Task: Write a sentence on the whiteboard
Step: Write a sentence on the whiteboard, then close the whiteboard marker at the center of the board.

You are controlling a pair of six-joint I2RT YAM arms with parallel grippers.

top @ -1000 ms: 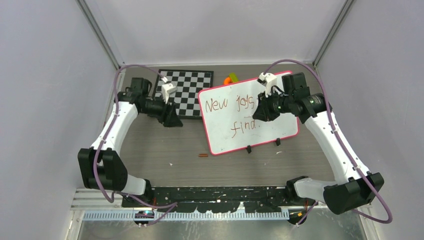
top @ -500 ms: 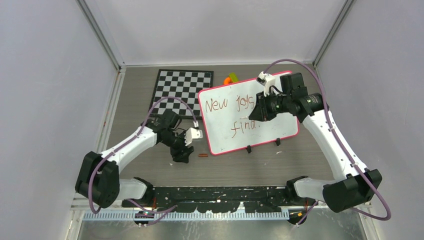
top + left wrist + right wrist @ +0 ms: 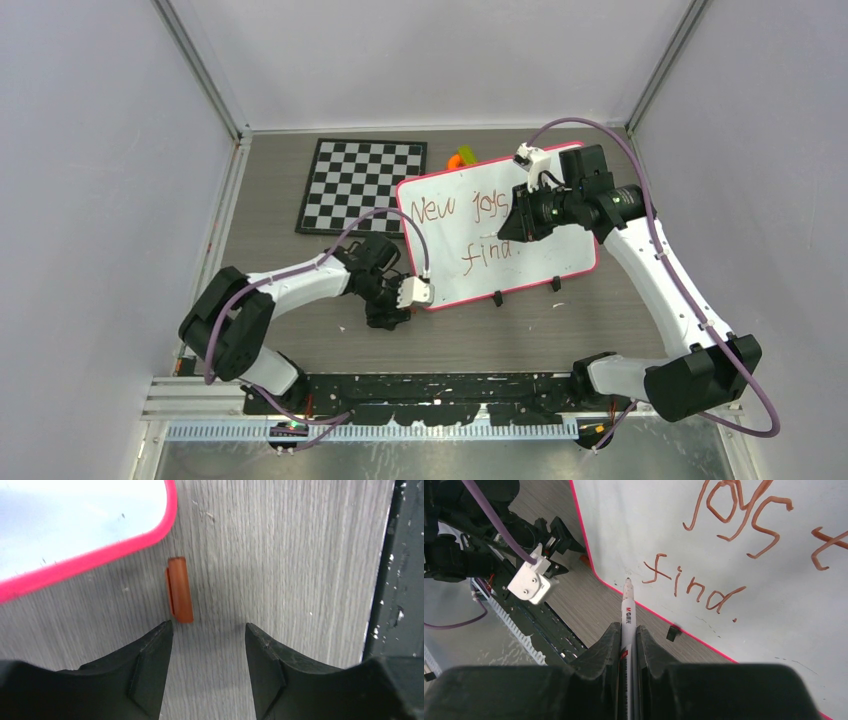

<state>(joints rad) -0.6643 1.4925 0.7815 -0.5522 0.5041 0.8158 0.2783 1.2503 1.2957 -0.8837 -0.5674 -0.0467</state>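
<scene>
The whiteboard [image 3: 560,240] with its red-pink rim lies tilted on the table at centre right. The sentence [image 3: 432,210] runs in two reddish-brown lines, "New joys" above "find." My right gripper [image 3: 507,228] hovers over the board, shut on a white marker [image 3: 627,605] whose tip points at the board's near-left rim, left of "find." [image 3: 696,591]. My left gripper [image 3: 386,316] is open and low over the table, just off the board's near-left corner [image 3: 75,520]. In the left wrist view a small orange-brown marker cap [image 3: 179,589] lies just beyond its fingertips [image 3: 208,627], close to the left one.
A black-and-white checkerboard [image 3: 365,185] lies at the back left. A small orange and green object [image 3: 460,157] sits behind the board. Two black clips [image 3: 497,297] stick out from the board's near edge. The black base rail [image 3: 440,385] runs along the table's near edge.
My left arm has swung from beside the checkerboard down to the board's near-left corner, over the cap. My right gripper with the marker has barely moved.
</scene>
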